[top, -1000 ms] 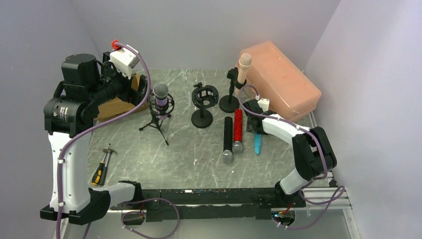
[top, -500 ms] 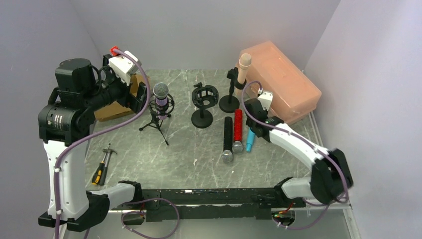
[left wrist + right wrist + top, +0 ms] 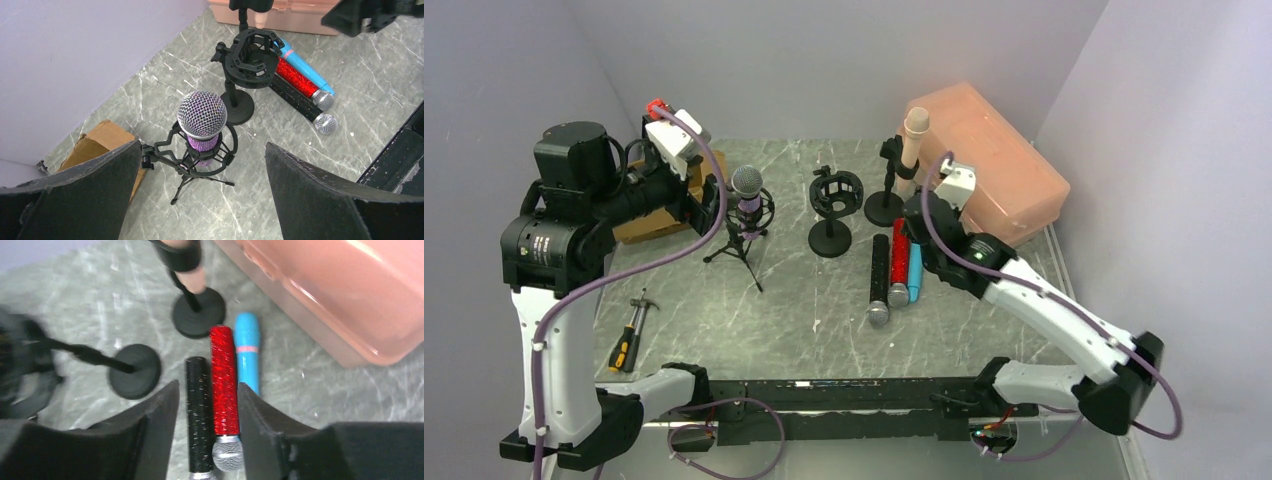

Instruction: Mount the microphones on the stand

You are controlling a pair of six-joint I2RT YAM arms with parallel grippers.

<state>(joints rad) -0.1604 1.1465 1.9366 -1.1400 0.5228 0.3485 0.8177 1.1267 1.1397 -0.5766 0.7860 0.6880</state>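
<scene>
Since a second ago, the blue microphone (image 3: 914, 262) has shifted just beside the red microphone (image 3: 902, 250) on the counter (image 3: 804, 320), with our right gripper (image 3: 207, 390) hovering above, slightly parted and empty. Farther back, our left gripper (image 3: 202, 147), spread wide, faces the purple microphone (image 3: 202, 115) in its stand (image 3: 167, 148).

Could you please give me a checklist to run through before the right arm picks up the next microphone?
1. Cradle of middle stand empty: ok.
2. Jaws of right end effector open, nothing held: ok.
3. Lined up on one mic: not ok; black mic and red mic both show in its gap.
4. Room beside red mic: not ok; black mic and blue mic lie close on either side.
5. Jaws of left end effector open, nothing held: ok.
6. Already mounted, purple mic and peach mic: ok.
</scene>
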